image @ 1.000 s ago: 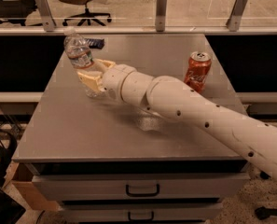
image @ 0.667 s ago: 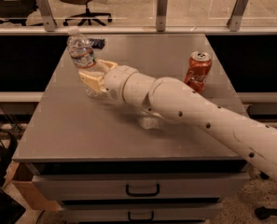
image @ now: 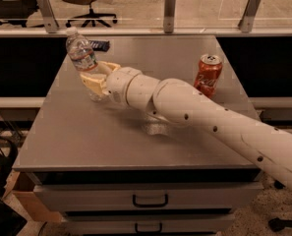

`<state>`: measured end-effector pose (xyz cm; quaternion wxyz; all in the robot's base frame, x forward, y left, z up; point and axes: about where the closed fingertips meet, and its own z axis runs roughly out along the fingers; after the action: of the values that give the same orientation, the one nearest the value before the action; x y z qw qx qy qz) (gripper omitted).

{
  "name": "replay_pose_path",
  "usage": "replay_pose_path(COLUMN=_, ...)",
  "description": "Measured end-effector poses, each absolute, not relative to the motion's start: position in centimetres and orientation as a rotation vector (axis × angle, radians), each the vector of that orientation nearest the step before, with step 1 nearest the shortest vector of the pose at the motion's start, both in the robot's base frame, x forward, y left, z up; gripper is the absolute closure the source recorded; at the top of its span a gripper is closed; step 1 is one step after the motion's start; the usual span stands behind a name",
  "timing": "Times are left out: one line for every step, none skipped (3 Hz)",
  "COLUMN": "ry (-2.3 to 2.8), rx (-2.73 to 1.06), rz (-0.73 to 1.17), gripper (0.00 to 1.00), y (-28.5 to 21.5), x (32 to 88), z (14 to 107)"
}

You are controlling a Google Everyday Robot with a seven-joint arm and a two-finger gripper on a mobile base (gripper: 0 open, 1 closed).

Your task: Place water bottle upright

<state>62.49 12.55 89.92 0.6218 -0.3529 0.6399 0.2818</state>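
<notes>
The water bottle (image: 82, 54) is clear and ribbed with a white cap and a banded label. It stands nearly upright, leaning a little left, at the far left of the grey table (image: 86, 136). My gripper (image: 93, 80) is shut on the water bottle's lower half, with cream fingers (image: 90, 86) wrapped around it. The bottle's base shows below the fingers, near or on the tabletop. My white arm (image: 194, 114) reaches in from the lower right across the table.
An orange soda can (image: 208, 75) stands upright at the far right of the table. A dark flat object (image: 100, 45) lies near the far edge behind the bottle. A glass rail with metal posts (image: 169, 9) runs behind the table. Drawers (image: 150, 200) sit below the front edge.
The bottle leans about as before in the gripper. The arm has barely moved.
</notes>
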Motion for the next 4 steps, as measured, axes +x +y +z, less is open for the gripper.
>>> replay_pose_path(ry=1.453, rx=-0.765, rz=0.654, gripper=1.0, y=12.8, x=63.4, z=90.8)
replay_pose_path(ry=1.442, rx=-0.712, rz=0.649, gripper=1.0, y=12.3, x=63.9, z=91.2)
replay_pose_path(ry=1.432, rx=-0.667, rz=0.625, gripper=1.0, y=11.1, x=63.5, z=91.6)
replay_pose_path(ry=1.428, rx=-0.653, rz=0.606, gripper=1.0, y=10.2, x=63.0, z=91.6)
